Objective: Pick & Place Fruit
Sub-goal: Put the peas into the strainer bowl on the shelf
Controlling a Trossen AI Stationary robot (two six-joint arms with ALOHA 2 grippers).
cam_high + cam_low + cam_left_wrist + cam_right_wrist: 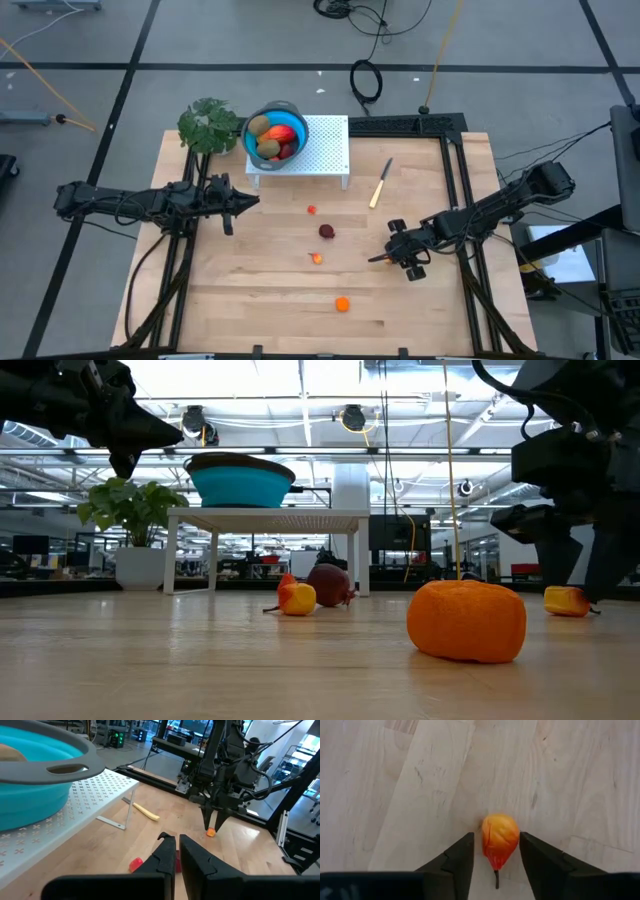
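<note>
Nearest the low camera you've got the orange ball, sitting on the table in front of everything else. Behind it: a small yellow-red piece in front of a dark red ball. Far right, another orange-yellow piece lies on the wood under the right arm. The blue bowl sits on top of the white stand, with the plant just beside it.

High view: your bowl holds several fruit — olive-brown ovals, a red-orange piece, something dark red at the rim side. Loose on the table: a tiny red bit, the dark red ball, an orange-red bit, the orange ball. The knife lies right of the stand. The left gripper hovers just below the stand's left end; the right gripper is low over the boards, right of the loose fruit.

Left wrist: fingers clenched, nothing between them. You can see the bowl's grey rim on the perforated stand.

Right wrist: fingers flank the orange-red piece, one on each side, tight against it or nearly so. You can't tell whether they grip it. It rests on the wood.
</note>
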